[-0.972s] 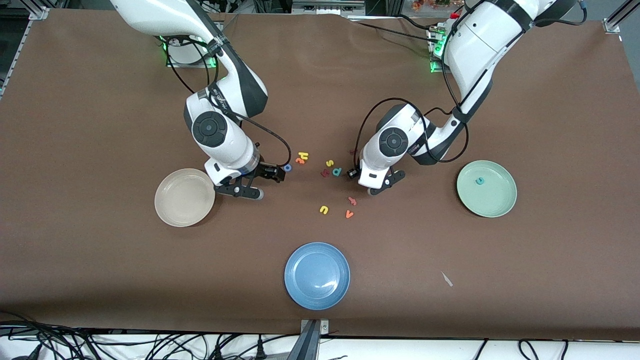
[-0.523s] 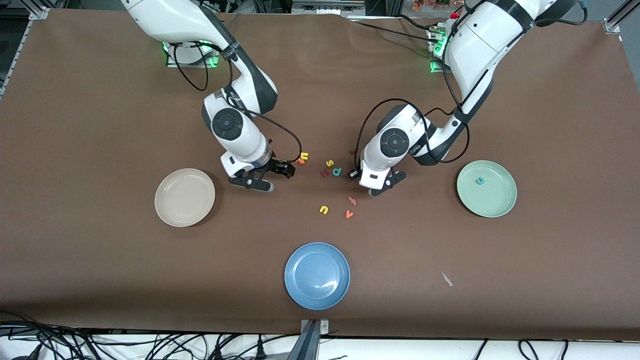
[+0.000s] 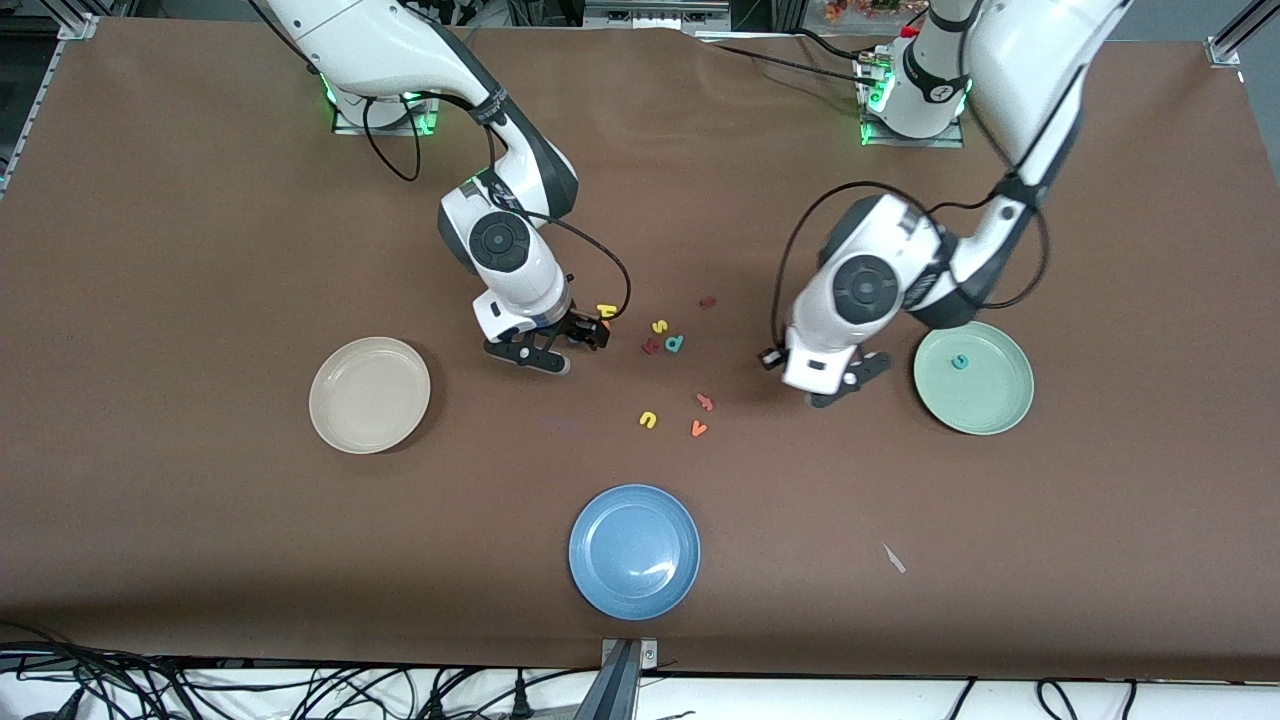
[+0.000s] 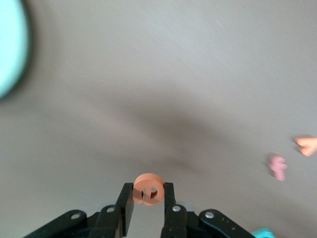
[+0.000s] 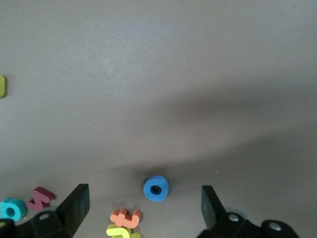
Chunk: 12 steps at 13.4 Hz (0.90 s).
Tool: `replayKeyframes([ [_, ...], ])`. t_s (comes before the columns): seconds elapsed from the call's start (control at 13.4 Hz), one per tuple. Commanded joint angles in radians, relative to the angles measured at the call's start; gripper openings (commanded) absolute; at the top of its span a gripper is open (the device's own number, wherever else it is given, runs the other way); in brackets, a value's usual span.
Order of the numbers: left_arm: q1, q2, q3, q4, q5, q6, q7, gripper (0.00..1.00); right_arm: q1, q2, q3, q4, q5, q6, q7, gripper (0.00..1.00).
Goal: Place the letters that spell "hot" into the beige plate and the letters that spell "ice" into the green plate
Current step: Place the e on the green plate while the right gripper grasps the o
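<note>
My left gripper (image 4: 148, 194) is shut on the orange e (image 4: 144, 181), held above the table beside the green plate (image 3: 1000, 400). The teal c (image 3: 960, 362) lies in that plate. My right gripper (image 5: 143, 194) is open over the blue o (image 5: 156, 189), which lies on the table between its fingers. The orange t (image 5: 125, 216) and yellow h (image 3: 606, 311) lie together beside the o. The maroon i (image 3: 708, 301) lies by itself, farther from the front camera than the other letters. The beige plate (image 3: 369, 394) holds nothing.
A yellow s (image 3: 659, 326), teal p (image 3: 674, 343) and dark red letter (image 3: 650, 346) lie mid-table. A yellow u (image 3: 648, 420), pinkish letter (image 3: 704, 402) and orange v (image 3: 698, 428) lie nearer the front camera. The blue plate (image 3: 634, 551) sits near the front edge.
The left arm has carried the orange e from the letter cluster to beside the green plate. The right gripper has moved from beside the beige plate to over the blue o.
</note>
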<state>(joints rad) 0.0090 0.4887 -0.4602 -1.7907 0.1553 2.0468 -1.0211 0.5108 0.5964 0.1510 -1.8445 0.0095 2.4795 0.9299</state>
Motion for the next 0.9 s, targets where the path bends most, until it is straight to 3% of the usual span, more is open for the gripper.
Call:
replayKeyframes([
  [0.0,0.116,-0.056,-0.009,-0.027,0.007,-0.118,0.215,0.05,0.018,0.025,0.002,-0.012,-0.020,0.047,0.036,1.00],
  [0.15,0.201,-0.064,-0.008,-0.032,0.009,-0.178,0.376,0.05,0.020,0.025,0.002,-0.044,-0.022,0.084,0.053,1.00],
  [0.45,0.337,-0.012,-0.006,-0.039,0.023,-0.169,0.580,0.06,0.020,0.028,0.001,-0.071,-0.025,0.121,0.055,0.99],
  [0.67,0.373,0.057,0.000,-0.045,0.045,-0.084,0.596,0.07,0.020,0.043,0.001,-0.081,-0.026,0.148,0.058,0.83],
  [0.82,0.381,0.096,0.002,-0.047,0.093,-0.079,0.596,0.17,0.020,0.043,0.001,-0.099,-0.026,0.174,0.058,0.65],
])
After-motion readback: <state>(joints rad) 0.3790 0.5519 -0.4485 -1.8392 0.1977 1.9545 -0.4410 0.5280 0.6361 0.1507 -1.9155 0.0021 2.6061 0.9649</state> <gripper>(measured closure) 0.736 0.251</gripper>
